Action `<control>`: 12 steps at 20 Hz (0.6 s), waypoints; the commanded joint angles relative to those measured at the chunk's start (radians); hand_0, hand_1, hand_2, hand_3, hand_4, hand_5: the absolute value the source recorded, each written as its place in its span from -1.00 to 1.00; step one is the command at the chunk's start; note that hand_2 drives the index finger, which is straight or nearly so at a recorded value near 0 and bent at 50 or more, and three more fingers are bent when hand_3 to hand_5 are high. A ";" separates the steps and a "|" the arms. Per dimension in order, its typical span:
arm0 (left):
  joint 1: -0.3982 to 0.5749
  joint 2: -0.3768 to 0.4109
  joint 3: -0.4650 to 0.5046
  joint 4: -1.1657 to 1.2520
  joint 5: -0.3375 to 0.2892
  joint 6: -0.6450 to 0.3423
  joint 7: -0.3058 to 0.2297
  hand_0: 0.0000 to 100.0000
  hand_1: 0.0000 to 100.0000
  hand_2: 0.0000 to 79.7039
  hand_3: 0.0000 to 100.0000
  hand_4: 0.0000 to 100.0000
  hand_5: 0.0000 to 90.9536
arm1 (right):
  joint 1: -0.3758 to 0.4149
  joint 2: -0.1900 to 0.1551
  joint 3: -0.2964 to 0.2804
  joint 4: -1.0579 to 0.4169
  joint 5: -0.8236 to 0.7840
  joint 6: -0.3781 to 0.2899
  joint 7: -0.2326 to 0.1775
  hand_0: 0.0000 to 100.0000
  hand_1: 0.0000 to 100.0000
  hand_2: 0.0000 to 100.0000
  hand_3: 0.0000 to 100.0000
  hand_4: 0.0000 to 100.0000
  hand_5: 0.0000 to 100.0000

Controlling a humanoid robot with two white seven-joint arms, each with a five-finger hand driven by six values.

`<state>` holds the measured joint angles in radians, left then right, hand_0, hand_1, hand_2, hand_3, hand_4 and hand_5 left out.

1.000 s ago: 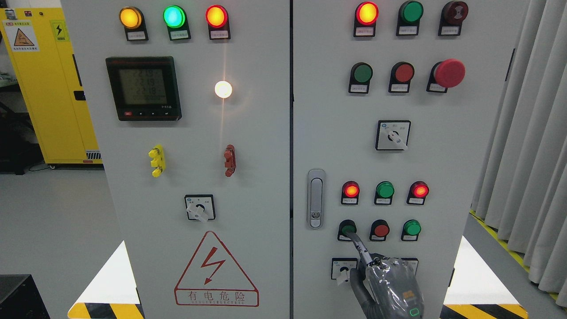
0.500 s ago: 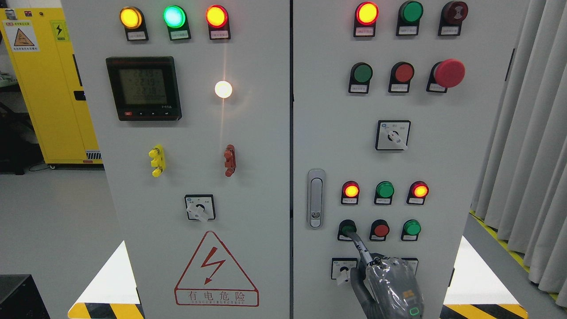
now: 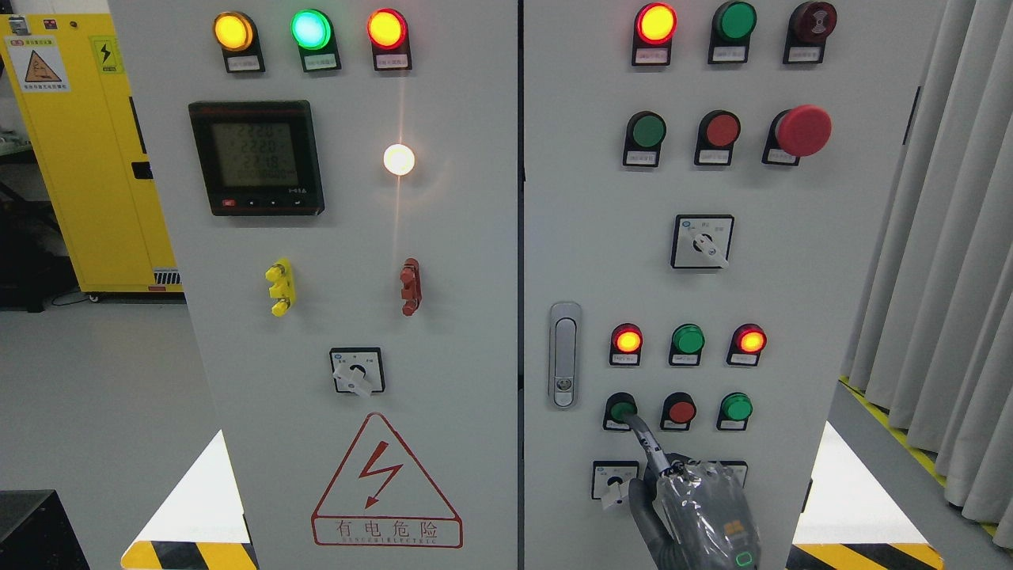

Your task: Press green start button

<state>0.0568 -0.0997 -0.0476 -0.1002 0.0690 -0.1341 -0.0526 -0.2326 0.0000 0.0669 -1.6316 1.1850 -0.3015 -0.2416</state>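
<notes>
Two flat grey metal cabinet doors fill the view, matte painted, split by a dark vertical seam. Right hand comes up from the bottom edge right of middle, wrapped in crinkly clear plastic over a dark grey glove, shiny and wrinkled. One long thin finger sticks out straight, slanting up and to the left; its tip touches the green start button. Other fingers curled in against the palm, holding nothing; the thumb hangs low at left. The button is round and glossy in a black collar, facing straight out of the door, no clear long axis. It sits at the left end of the lower row of three on the right door, just above and left of the hand, below a lit red lamp and right of the silver oval door latch. A round red button is just beside it, then another green button. A square black selector switch with a white knob lies just left of the hand, under the pressed button. Left hand out of view.
</notes>
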 commanded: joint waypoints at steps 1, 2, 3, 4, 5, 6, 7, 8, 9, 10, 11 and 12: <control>0.000 0.000 0.000 0.001 0.000 0.001 0.000 -0.76 0.11 -1.00 -1.00 -1.00 -1.00 | 0.021 -0.028 0.001 -0.069 -0.022 -0.008 -0.010 0.69 0.98 -1.00 0.60 0.75 0.93; 0.000 0.000 0.000 0.001 0.000 0.001 0.000 -0.76 0.11 -1.00 -1.00 -1.00 -1.00 | 0.022 -0.028 0.002 -0.082 -0.022 -0.010 -0.010 0.69 0.98 -1.00 0.60 0.75 0.93; 0.000 0.000 0.000 0.001 0.000 0.001 0.000 -0.76 0.11 -1.00 -1.00 -1.00 -1.00 | 0.029 -0.029 0.008 -0.091 -0.025 -0.010 -0.011 0.69 0.98 -1.00 0.60 0.75 0.92; 0.000 0.000 0.000 0.001 0.000 0.001 0.000 -0.76 0.11 -1.00 -1.00 -1.00 -1.00 | 0.038 -0.029 0.013 -0.099 -0.039 -0.011 -0.012 0.70 0.98 -1.00 0.60 0.75 0.92; 0.000 0.000 0.000 -0.001 0.000 0.001 0.000 -0.76 0.11 -1.00 -1.00 -1.00 -1.00 | 0.047 -0.029 0.016 -0.106 -0.063 -0.011 -0.012 0.73 0.98 -1.00 0.60 0.75 0.92; 0.000 0.000 0.000 0.001 0.000 0.001 0.000 -0.76 0.11 -1.00 -1.00 -1.00 -1.00 | 0.056 -0.029 0.017 -0.112 -0.086 -0.011 -0.010 0.74 0.98 -1.00 0.59 0.75 0.92; 0.000 0.000 0.000 0.001 0.000 0.001 0.000 -0.76 0.11 -1.00 -1.00 -1.00 -1.00 | 0.067 -0.029 0.020 -0.119 -0.105 -0.011 -0.010 0.77 0.97 -1.00 0.59 0.76 0.92; 0.000 0.000 0.000 0.001 0.000 0.001 0.000 -0.76 0.11 -1.00 -1.00 -1.00 -1.00 | 0.078 -0.029 0.028 -0.126 -0.126 -0.011 -0.010 0.78 0.97 -1.00 0.58 0.76 0.91; 0.000 0.000 0.000 -0.001 0.000 0.001 0.000 -0.76 0.11 -1.00 -1.00 -1.00 -1.00 | 0.088 -0.028 0.033 -0.135 -0.154 -0.011 -0.010 0.79 0.97 -1.00 0.58 0.75 0.91; 0.000 0.000 0.000 0.001 0.000 0.001 0.000 -0.76 0.11 -1.00 -1.00 -1.00 -1.00 | 0.099 -0.028 0.037 -0.145 -0.198 -0.011 -0.008 0.82 0.96 -1.00 0.58 0.74 0.89; 0.000 0.000 0.000 0.001 0.000 0.001 0.000 -0.76 0.11 -1.00 -1.00 -1.00 -1.00 | 0.104 -0.026 0.039 -0.151 -0.253 -0.011 -0.007 0.84 0.96 -1.00 0.56 0.71 0.86; 0.000 0.000 0.000 0.001 0.000 0.001 0.000 -0.76 0.11 -1.00 -1.00 -1.00 -1.00 | 0.105 -0.026 0.043 -0.158 -0.319 -0.011 -0.001 0.88 0.97 -1.00 0.55 0.70 0.83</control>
<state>0.0568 -0.0997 -0.0476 -0.1001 0.0690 -0.1342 -0.0525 -0.1645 0.0000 0.0824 -1.7113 1.0426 -0.3125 -0.2542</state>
